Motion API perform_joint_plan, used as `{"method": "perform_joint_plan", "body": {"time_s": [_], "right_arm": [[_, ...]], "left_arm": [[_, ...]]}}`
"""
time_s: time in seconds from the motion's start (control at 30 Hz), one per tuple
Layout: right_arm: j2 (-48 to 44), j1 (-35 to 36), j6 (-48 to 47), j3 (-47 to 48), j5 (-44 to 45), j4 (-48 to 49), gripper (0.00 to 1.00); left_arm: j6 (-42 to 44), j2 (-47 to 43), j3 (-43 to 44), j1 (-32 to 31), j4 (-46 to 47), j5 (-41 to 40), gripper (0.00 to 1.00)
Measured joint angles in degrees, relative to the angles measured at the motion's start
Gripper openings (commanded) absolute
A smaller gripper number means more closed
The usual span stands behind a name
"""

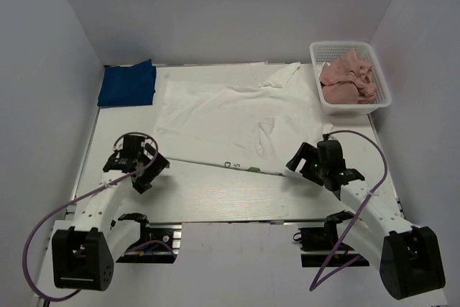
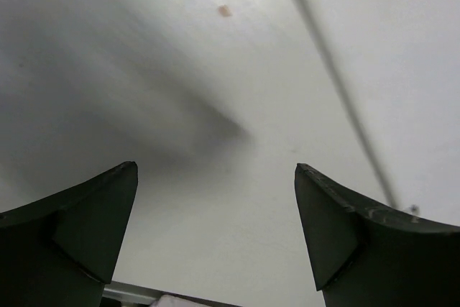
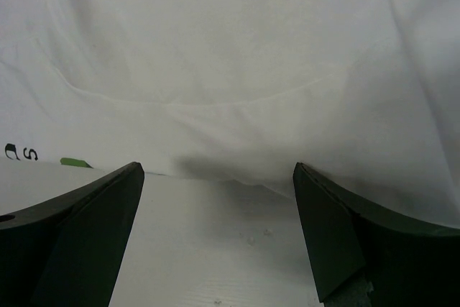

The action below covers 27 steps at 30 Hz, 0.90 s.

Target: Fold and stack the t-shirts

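Two dark fingers (image 3: 86, 235) of the right gripper (image 3: 219, 170) fill the bottom of the right wrist view. They are spread wide with nothing between them, poised just short of the near hem of the white t-shirt (image 3: 230, 55).

That shirt lies in the middle of the table (image 1: 215, 195), spread flat and plain side up, with one sleeve reaching toward 1 o'clock. Black lettering (image 1: 230, 165) peeps out along its near edge, so the print probably faces down, a sensible way to lie for folding. From the shirt's centre, the right gripper sits at 4 o'clock, at the hem corner. The left gripper (image 1: 149, 170) sits at 8 o'clock, just off the opposite corner, its fingers also apart and empty. These matched positions suggest both arms are set to take the hem and carry it toward 12 o'clock.

At 10 o'clock lies the royal-blue t-shirt (image 1: 128, 84), a folded square in the far corner, likely the start of the stack. At 2 o'clock the dusty-pink t-shirt (image 1: 348, 80) sits crumpled in the white mesh basket (image 1: 353, 107), not yet folded.

Only the overhead view shows all three shirts and both arms. The right wrist view alone shows the soft creases, the hem's shadow and a green scrap of print (image 3: 75, 162) up close. The left wrist view shows bare tabletop and a thin dark line (image 2: 338, 84) running toward 5 o'clock. Whether that line is the shirt's edge I cannot tell.
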Motion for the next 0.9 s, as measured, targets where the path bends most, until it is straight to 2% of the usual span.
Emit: {"method": "perform_joint_plan", "body": {"time_s": [0.1, 0.2, 0.4, 0.63, 0.73, 0.9], "right_arm": [[-0.7, 0.0, -1.0, 2.4, 1.6, -3.7, 0.9], [0.0, 0.0, -2.3, 5.6, 2.3, -4.3, 0.9], [6.1, 0.0, -4.5, 8.2, 1.7, -0.9, 0.9], [15.7, 0.0, -4.3, 8.0, -0.6, 5.0, 0.9], [16.0, 0.0, -3.9, 7.6, -1.4, 6.5, 0.9], [12.0, 0.0, -3.0, 4.3, -2.0, 7.2, 0.9]], "left_arm": [[0.4, -2.5, 3.1, 0.0, 1.3, 1.1, 1.0], [1.2, 1.0, 8.0, 0.0, 5.3, 1.7, 1.0], [3.0, 18.4, 17.0, 0.0, 15.5, 2.8, 1.0], [4.8, 35.3, 22.1, 0.1, 19.9, 2.2, 1.0], [5.0, 35.3, 21.9, 0.1, 20.0, 0.0, 1.0], [3.5, 28.0, 13.5, 0.1, 21.4, -2.5, 1.0]]}}
